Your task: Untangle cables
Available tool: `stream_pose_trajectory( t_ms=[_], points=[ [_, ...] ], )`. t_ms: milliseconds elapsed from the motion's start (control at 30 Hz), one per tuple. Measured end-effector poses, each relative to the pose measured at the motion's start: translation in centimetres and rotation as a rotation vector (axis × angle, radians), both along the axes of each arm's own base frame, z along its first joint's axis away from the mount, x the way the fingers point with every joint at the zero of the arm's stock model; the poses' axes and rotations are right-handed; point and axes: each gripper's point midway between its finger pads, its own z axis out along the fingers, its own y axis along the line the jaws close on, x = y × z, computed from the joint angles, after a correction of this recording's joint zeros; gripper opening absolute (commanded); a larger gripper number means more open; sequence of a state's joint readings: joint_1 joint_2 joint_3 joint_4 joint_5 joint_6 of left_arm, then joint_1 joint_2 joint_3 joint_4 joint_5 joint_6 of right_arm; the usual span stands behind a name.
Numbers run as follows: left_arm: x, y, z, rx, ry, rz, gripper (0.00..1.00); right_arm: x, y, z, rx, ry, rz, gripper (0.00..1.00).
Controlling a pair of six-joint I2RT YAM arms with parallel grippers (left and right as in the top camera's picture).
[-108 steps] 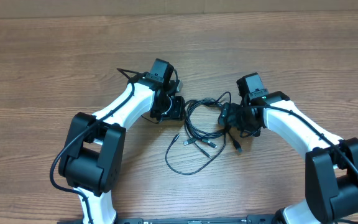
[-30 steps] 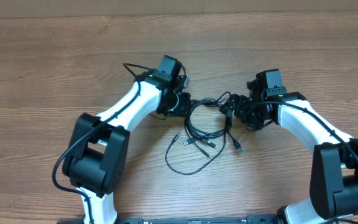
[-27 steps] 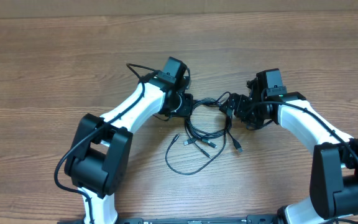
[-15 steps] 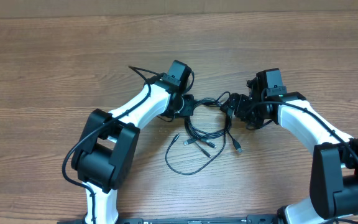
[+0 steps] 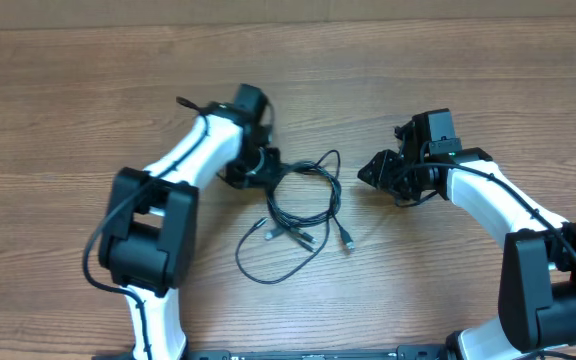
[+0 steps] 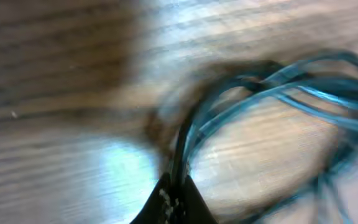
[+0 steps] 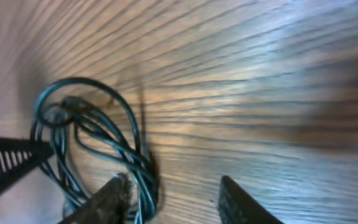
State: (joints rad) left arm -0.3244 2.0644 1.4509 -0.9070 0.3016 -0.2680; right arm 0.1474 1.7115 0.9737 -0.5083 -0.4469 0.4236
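Wood-grain brown covers the desk [image 5: 88, 90]. From overhead the thin black cables [image 5: 303, 198] lie near its middle as a loose tangle of round loops, with small silver-tipped plugs [image 5: 308, 240] trailing out at the tangle's 6 o'clock. That view hides how either grip stands. The blurred left wrist view settles one of them: the left fingers [image 6: 169, 208] are pressed together into a dark point, clamped on the cables, whose glossy strands fan out from between the tips toward 1 o'clock with a teal sheen. In the right wrist view the right fingers [image 7: 244, 205] stand apart with bare, streaky wood between them, and the coils lie off at their 9 o'clock, nothing gripped. Overhead, the left arm's tip is at the tangle's 10 o'clock and the right arm's at its 2 o'clock, clear of the loops. Half a second ago the tangle reached the right arm's tip; it has since slid toward 9 o'clock with the left arm, while the right arm has kept its place.
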Motion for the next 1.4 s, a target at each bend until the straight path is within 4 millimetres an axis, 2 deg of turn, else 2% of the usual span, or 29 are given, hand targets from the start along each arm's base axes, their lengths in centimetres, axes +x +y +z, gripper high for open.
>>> stream_pose_trajectory(
  t_ms=[233, 433, 567, 767, 900, 1033, 1167, 1400],
  points=[
    [1.2, -0.8, 4.2, -0.409, 0.028, -0.008, 0.04, 0.2, 2.0, 1.4, 0.119, -0.040, 0.069, 0.56],
    [1.3, -2.2, 6.3, -0.580, 0.026, -0.026, 0.04, -0.4, 2.7, 1.5, 0.128, -0.052, 0.132, 0.66],
    [1.3, -4.2, 8.0, -0.701, 0.007, -0.070, 0.04, -0.8, 3.6, 1.1, 0.075, -0.068, 0.173, 0.70],
    [1.3, -6.5, 11.7, -0.937, -0.025, -0.135, 0.04, -0.9, 4.8, -0.2, -0.107, -0.125, 0.221, 0.75],
    [0.9, -7.1, 14.3, -1.095, -0.007, -0.157, 0.04, 0.0, 4.9, -0.4, -0.219, -0.183, 0.187, 0.76],
    [0.5, -7.3, 15.8, -1.181, 0.011, -0.165, 0.04, 2.1, 4.0, 0.2, -0.284, -0.260, 0.116, 0.84],
    [0.4, -7.3, 16.4, -1.216, 0.018, -0.168, 0.04, 4.4, 4.3, 1.4, -0.278, -0.362, 0.072, 0.95],
    [0.4, -7.3, 16.7, -1.237, 0.018, -0.173, 0.04, 6.2, 5.8, 1.3, -0.217, -0.430, 0.078, 0.96]
  ],
)
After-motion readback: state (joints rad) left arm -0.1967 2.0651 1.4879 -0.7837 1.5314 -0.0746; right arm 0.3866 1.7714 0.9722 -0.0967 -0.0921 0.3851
